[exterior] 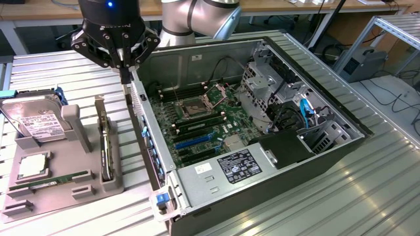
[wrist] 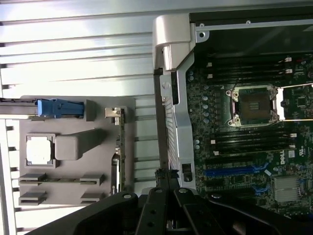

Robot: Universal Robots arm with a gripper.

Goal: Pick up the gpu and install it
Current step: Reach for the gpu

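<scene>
The gpu (exterior: 103, 142) is a thin dark card with a silvery end bracket, standing on edge in a slot of the grey holder tray (exterior: 72, 189). In the wrist view the gpu (wrist: 119, 156) appears edge-on beside the open computer case (wrist: 173, 117). My gripper (exterior: 124, 78) hangs above the case's rear wall, a little beyond the far end of the card and clear of it. Its fingers (wrist: 168, 177) are shut together with nothing between them.
The holder tray also carries a silver hard drive (exterior: 39, 123), a processor chip (exterior: 33, 166) and a green memory stick (exterior: 49, 180). Inside the case, the motherboard shows an open processor socket (exterior: 196, 104) and blue card slots (exterior: 194, 141). Ribbed metal table (exterior: 367, 196) all around.
</scene>
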